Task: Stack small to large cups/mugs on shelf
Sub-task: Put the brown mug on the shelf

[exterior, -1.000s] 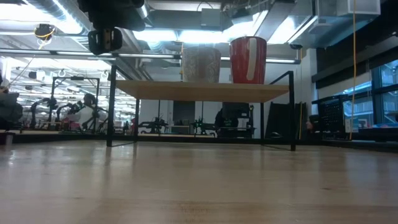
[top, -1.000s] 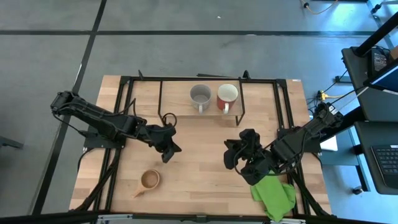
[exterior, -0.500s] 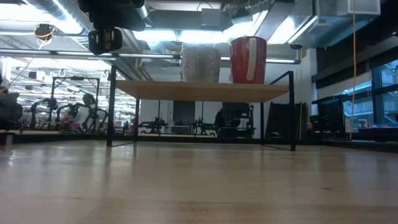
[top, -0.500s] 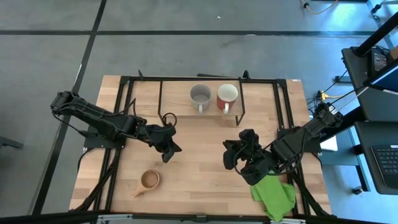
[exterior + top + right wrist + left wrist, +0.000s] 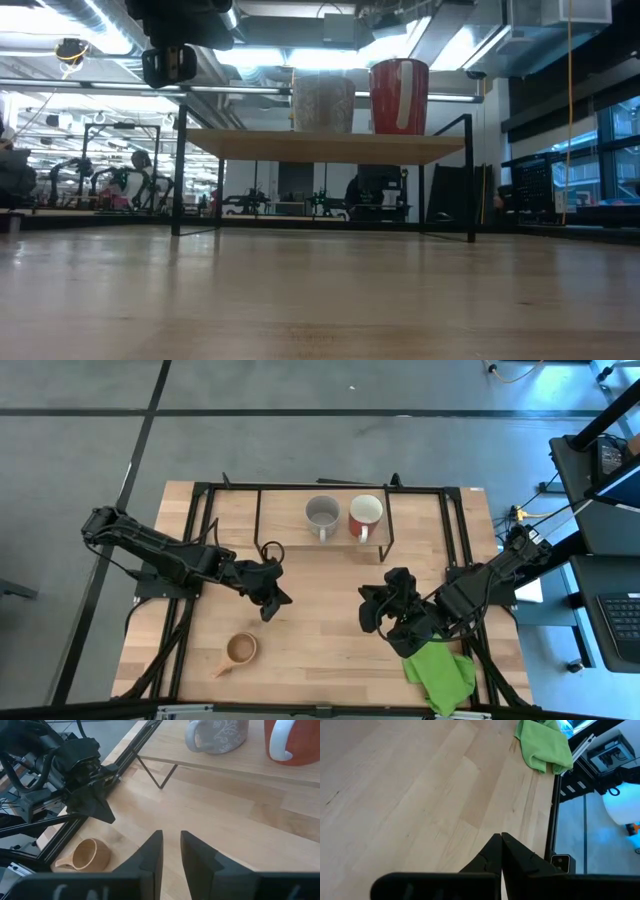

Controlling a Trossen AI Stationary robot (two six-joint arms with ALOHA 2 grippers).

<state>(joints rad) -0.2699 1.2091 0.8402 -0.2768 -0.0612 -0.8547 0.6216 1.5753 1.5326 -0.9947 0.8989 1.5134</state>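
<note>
Now I see my left gripper [image 5: 272, 603] clenched empty near the wooden cup [image 5: 240, 650], my right gripper [image 5: 170, 851] slightly parted, holding nothing.

Comparison of the earlier and present views: no displacement can be made out on the bench. The only difference lies in the room beyond the bench, low view, at about 9 o'clock: among the dark equipment there, a small rounded dark shape [image 5: 138, 159] sits a little further toward 9 o'clock than it did before. What the shape is cannot be told.
</note>
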